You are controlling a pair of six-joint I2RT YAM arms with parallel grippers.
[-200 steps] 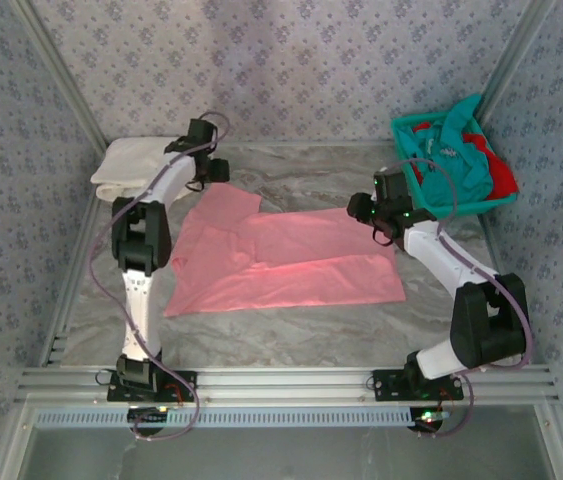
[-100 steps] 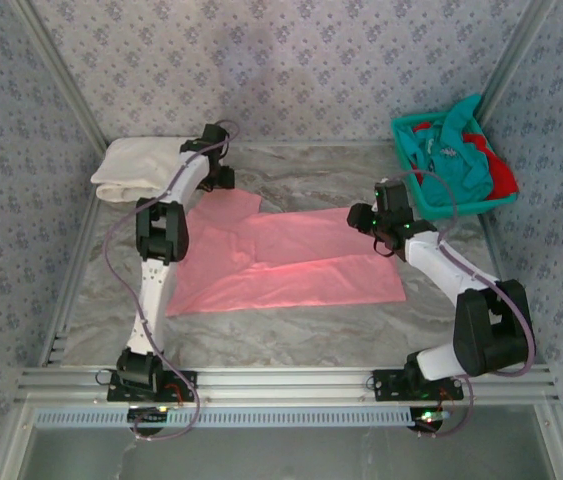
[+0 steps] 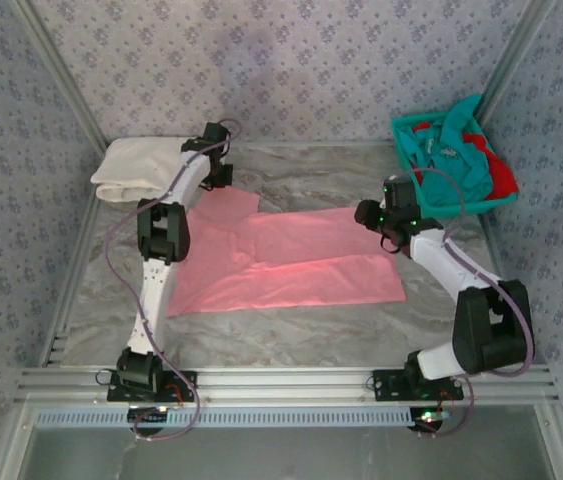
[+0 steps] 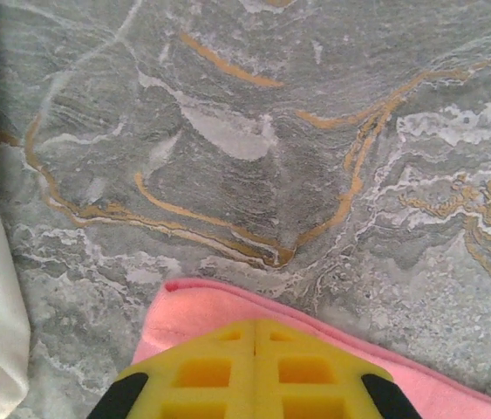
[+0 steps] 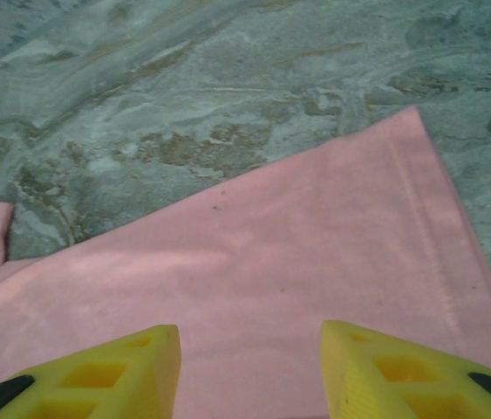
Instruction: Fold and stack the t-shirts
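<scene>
Salmon-pink cloth t-shirt (image 3: 291, 265): left gripper (image 4: 255, 326), open before, now clamps far edge; right gripper (image 5: 249, 339) half-open above corner, empty.

Spread salmon shirt (image 3: 301, 265) lies centre; folded cream shirt (image 3: 131, 165) far-left; basket (image 3: 404, 140) far-right

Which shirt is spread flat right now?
The pink shirt, mid-table; the white shirt is folded far left, the teal shirt bunched in the basket.
</scene>
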